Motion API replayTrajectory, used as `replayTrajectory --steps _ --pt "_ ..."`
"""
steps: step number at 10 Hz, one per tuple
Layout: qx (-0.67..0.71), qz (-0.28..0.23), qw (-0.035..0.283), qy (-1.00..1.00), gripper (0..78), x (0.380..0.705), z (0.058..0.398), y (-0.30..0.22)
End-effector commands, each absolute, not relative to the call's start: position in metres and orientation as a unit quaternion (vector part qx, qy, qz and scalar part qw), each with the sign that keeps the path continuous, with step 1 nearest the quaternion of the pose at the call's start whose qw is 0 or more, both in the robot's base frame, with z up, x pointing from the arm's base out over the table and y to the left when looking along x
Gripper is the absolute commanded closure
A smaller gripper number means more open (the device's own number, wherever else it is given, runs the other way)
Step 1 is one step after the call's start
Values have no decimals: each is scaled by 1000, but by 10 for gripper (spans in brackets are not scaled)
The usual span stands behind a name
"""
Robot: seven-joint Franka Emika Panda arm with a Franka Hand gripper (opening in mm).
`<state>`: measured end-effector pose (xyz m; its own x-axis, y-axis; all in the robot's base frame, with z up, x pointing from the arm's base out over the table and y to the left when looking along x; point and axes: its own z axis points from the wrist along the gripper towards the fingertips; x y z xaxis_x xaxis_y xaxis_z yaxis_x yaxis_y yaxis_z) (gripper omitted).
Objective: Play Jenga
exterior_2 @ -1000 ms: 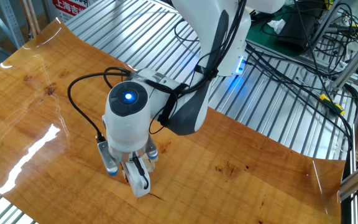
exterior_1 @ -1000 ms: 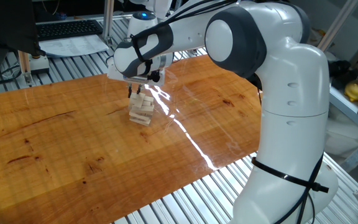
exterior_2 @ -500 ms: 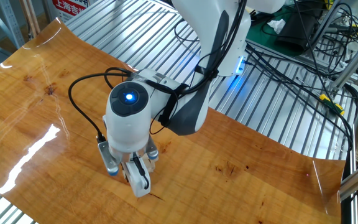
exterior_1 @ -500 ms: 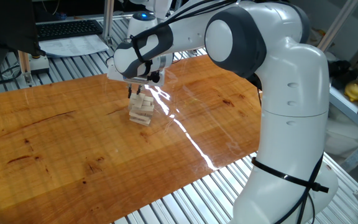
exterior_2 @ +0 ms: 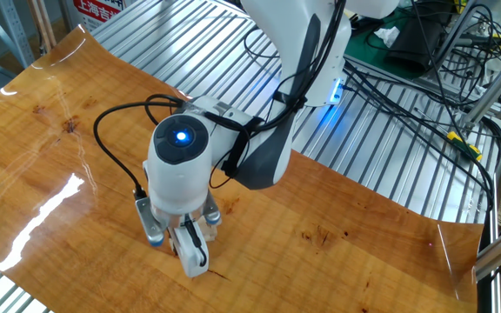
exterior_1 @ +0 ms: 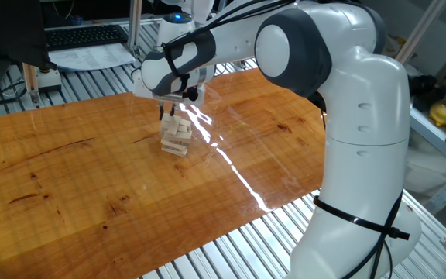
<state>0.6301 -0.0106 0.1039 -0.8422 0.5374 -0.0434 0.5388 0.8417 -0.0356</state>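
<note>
The Jenga tower (exterior_1: 176,137) is a short stack of pale wooden blocks on the wooden table top (exterior_1: 91,163), with its top block lying askew. My gripper (exterior_1: 165,113) hangs just above the tower's top left corner and points down. Its dark fingertips are close together and closed on the tower's top block. In the other fixed view the gripper (exterior_2: 193,252) shows from above and behind. Its housing is white and its fingers are dark. The wrist and hand hide the tower in that view.
The table top rests on a ribbed metal bench (exterior_1: 231,248). A keyboard (exterior_1: 84,35) and papers lie behind the far edge. Cables (exterior_2: 424,96) run over the bench beside the robot base. A bright glare streak (exterior_1: 235,167) crosses the wood.
The gripper has held still above the tower. The tower and its blocks have not moved.
</note>
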Motion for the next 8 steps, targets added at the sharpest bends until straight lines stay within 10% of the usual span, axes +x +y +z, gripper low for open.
replayTrajectory --steps 1,8 --pt "285 -23 18 958 755 633 106 -11" --pt "298 -23 20 954 755 633 101 -10"
